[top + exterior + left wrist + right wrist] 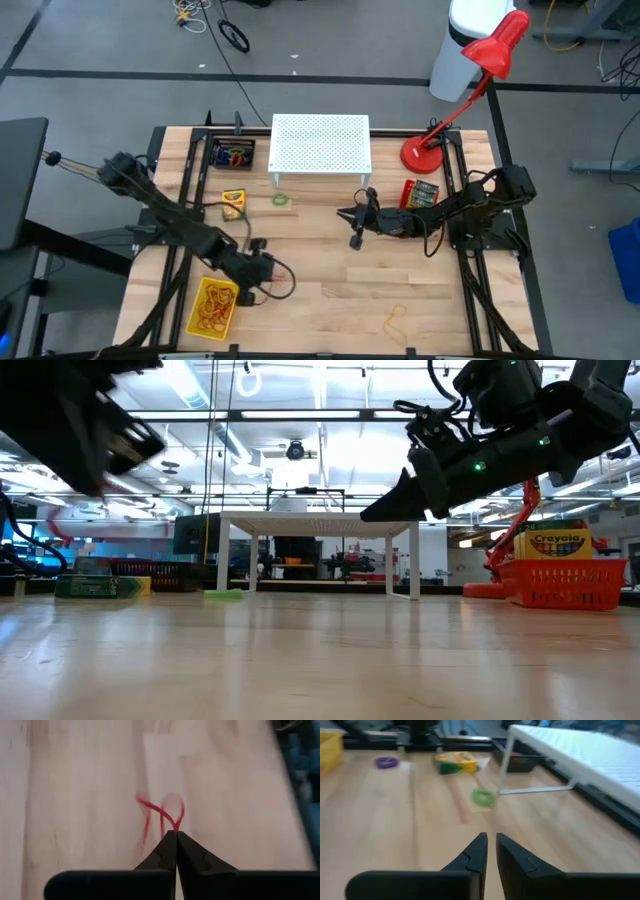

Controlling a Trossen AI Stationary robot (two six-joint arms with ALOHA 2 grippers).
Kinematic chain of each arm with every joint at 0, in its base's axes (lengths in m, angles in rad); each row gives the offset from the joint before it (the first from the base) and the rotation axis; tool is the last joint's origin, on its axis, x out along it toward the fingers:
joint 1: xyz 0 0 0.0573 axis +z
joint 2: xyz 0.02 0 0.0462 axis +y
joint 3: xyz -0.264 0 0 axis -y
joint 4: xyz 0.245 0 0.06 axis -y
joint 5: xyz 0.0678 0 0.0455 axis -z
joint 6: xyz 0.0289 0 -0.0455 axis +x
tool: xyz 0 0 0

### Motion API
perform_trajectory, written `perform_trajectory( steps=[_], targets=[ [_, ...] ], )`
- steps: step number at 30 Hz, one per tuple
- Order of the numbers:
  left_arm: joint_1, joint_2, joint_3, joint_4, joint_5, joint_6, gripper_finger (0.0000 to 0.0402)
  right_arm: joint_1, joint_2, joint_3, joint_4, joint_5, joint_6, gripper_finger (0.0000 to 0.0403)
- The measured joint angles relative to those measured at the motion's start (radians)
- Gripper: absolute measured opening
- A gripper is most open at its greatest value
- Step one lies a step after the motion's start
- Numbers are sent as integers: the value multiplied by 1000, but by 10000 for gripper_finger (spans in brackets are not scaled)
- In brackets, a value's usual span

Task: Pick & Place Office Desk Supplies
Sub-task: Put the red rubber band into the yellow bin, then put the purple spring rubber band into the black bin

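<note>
My left gripper (272, 272) hangs above the table's near left part, shut on a thin red rubber band (161, 814). Beside it stands a yellow bin (213, 305) holding several rubber bands. My right gripper (491, 841) hovers near the table's middle, level, with its fingers a narrow gap apart and nothing between them. Ahead of it a green elastic loop (483, 796), a yellow-and-green crayon box (455, 762) and a purple loop (386, 762) lie flat on the wood. A tan rubber band (397, 322) lies near the front edge. My left gripper pinches one spot of the red rubber band (175, 826) between its two fingertips. The fingers slant down from the table's left. The band's loop reaches out beyond the tips, lifted above the wood.
A white perforated stand (320, 143) stands at the far middle. A black bin (233, 155) with coloured loops is to its left, and a red desk lamp (428, 152) to its right. A red basket (420, 193) holds a crayon box. Bare wood lies between the arms.
</note>
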Motion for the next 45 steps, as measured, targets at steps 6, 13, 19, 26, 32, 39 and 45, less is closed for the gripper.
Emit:
perform_trajectory(
  steps=[6, 13, 19, 26, 32, 39, 45],
  targets=[
    [-83, -160, 0, -104, 105, -207, 4, 1, 0, 0, -1, -105, 48, 51],
    [-252, -229, 0, -209, 156, -547, 4, 0, 0, 0, 5, -129, 44, 51],
    [-415, -218, 0, -324, 220, -867, 4, 0, 0, 0, 12, -128, -19, 51],
    [-521, -170, 0, -317, 124, -1092, 23, 0, 0, 0, 12, -128, -31, 51],
    [-527, -125, 0, -243, 67, -1097, 78, 0, 0, 0, 12, -126, -31, 51],
    [-526, -103, 0, -291, 74, -1096, 157, 0, 0, 0, 12, -117, -31, 51],
    [-481, -129, 1, -315, 67, -997, 213, 0, 0, 0, 12, -117, -32, 51]
  ],
)
